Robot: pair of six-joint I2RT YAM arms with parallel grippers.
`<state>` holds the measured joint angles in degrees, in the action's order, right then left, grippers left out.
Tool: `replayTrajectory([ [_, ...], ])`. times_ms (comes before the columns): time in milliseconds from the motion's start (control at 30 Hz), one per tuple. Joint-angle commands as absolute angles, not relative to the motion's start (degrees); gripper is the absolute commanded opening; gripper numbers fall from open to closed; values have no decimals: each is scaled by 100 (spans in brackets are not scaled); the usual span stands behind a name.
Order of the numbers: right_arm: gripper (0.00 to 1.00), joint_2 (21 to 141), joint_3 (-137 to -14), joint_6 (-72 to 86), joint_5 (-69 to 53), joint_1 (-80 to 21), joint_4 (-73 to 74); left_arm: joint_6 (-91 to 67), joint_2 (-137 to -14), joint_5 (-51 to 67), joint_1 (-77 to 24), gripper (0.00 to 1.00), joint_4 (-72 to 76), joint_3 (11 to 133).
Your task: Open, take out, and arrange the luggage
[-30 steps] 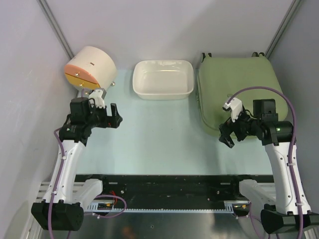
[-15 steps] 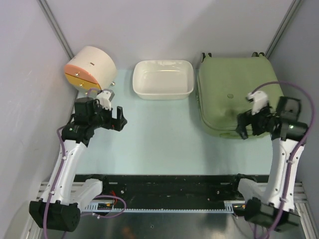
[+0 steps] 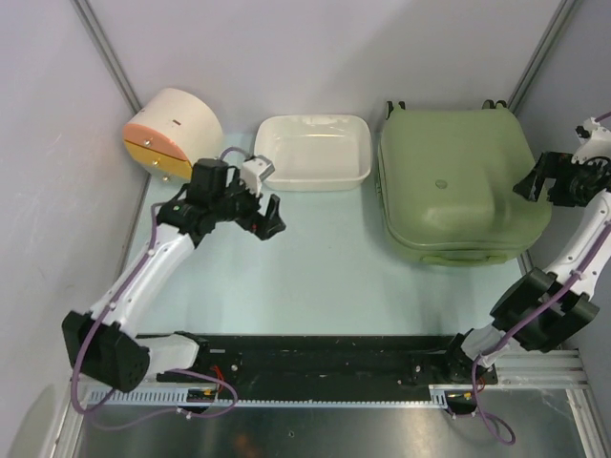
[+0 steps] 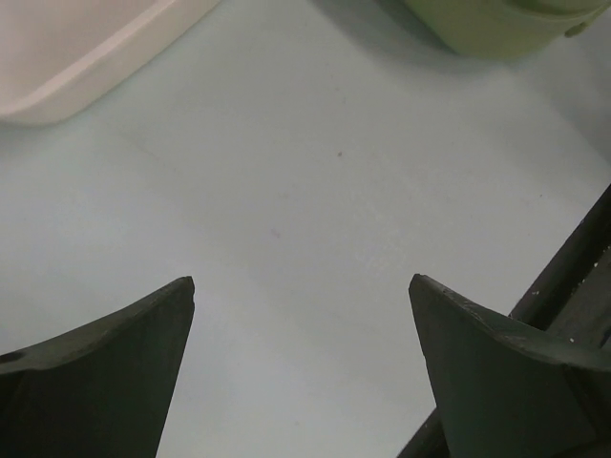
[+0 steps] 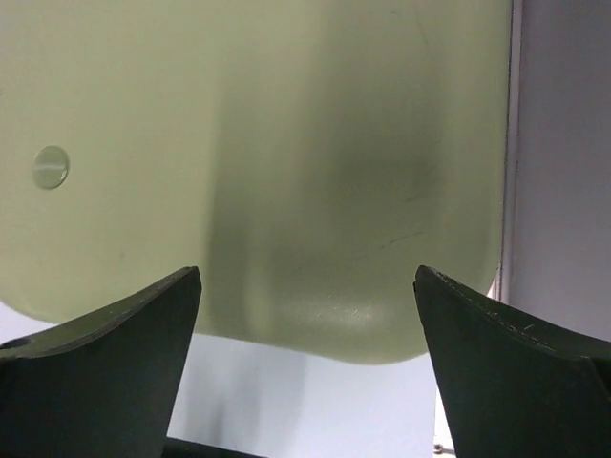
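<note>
1. Luggage (image 3: 458, 191) lies flat, lid shut, at the table's (image 3: 315, 272) far right, beside the white tub (image 3: 313, 151).
2. My right gripper (image 3: 533, 181) hovers over its right edge, fingers spread, holding nothing.
3. My left gripper (image 3: 267, 216), also spread and empty, is near the tub, well apart from the luggage.

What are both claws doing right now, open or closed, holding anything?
Left claw: open, holding nothing.
Right claw: open, holding nothing, facing the large olive-green hard-shell suitcase.
</note>
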<state>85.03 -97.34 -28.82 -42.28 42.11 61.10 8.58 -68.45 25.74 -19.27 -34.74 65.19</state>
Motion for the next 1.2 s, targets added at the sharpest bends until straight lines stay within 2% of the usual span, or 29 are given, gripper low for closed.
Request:
replayTrajectory([
  [0, 100, 8867, -9748, -2303, -4087, 4219, 5704, 1073, -7408, 2769, -2302, 100, -2840, 7048],
  [300, 95, 9202, -8728, -2811, -4859, 4254, 6696, 133, -8200, 3129, -2566, 100, -1443, 7128],
  [433, 93, 8791, -8385, -3348, -5080, 4114, 7066, 149, -8244, 2656, -2952, 99, -749, 6892],
  [500, 93, 8588, -8192, -3532, -4880, 3956, 7102, -95, -8488, 2278, -2988, 96, -352, 6846],
  [533, 93, 8500, -8157, -3603, -4817, 3764, 7128, -105, -8673, 2068, -2997, 87, -352, 6960],
  [567, 93, 8299, -8078, -3673, -4773, 3692, 7154, -18, -8840, 1787, -2988, 83, -352, 7178],
  [700, 93, 7814, -8086, -3639, -4860, 3489, 7049, 272, -9884, 1617, -3041, 68, -246, 7628],
  [733, 93, 7683, -8103, -3708, -4878, 3489, 7110, 272, -10070, 1600, -3067, 61, -246, 7733],
  [833, 93, 7191, -8130, -4469, -4852, 3437, 7556, 185, -10798, 1503, -3085, 54, -220, 8094],
  [933, 93, 6795, -8121, -5977, -4799, 3401, 8520, 123, -11396, 1328, -3067, 53, -158, 8428],
  [1067, 89, 6206, -7762, -6545, -4274, 3025, 8666, 88, -12082, 1099, -2971, 52, -132, 9059],
  [1167, 85, 5565, -7103, -7091, -3711, 2278, 8675, 35, -12444, 993, -2831, 51, -132, 9490],
])
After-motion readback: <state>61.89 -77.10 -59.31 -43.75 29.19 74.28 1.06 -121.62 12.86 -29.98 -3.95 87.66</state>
